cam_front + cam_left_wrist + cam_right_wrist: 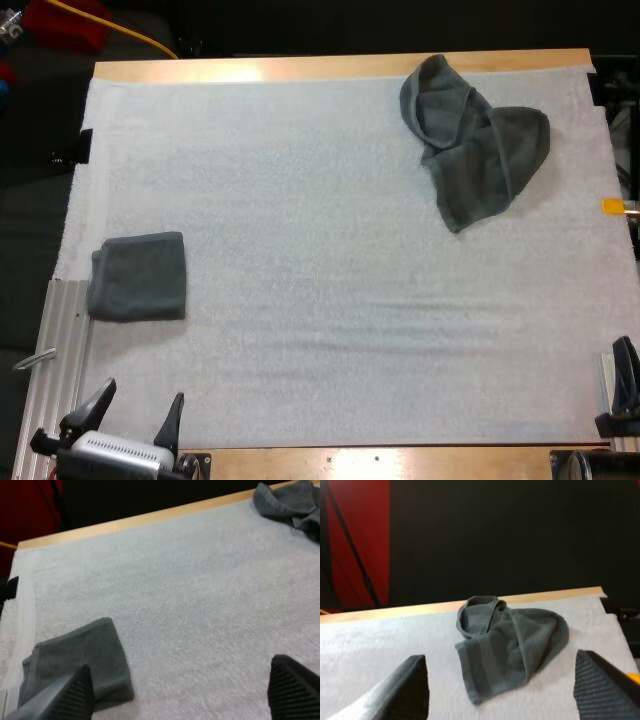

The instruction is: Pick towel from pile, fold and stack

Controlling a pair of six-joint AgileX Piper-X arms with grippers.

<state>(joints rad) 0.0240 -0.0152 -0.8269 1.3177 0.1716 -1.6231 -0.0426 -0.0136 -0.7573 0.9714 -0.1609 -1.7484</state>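
A crumpled dark grey-green towel [473, 145] lies on the white mat [330, 280] at the far right; it also appears ahead of my right gripper [510, 652] and far off beyond my left gripper [287, 502]. A folded towel [138, 276] rests flat at the mat's left edge, just ahead of my left fingers [80, 667]. My left gripper [138, 414] sits at the near left edge, open and holding nothing [180, 687]. My right gripper [626, 385] is at the near right edge, open with nothing between its fingers [502, 692].
A metal rail [55, 350] runs along the table's left side near the folded towel. The wooden table edge [340, 68] borders the mat at the far side. Bare mat stretches between the two towels.
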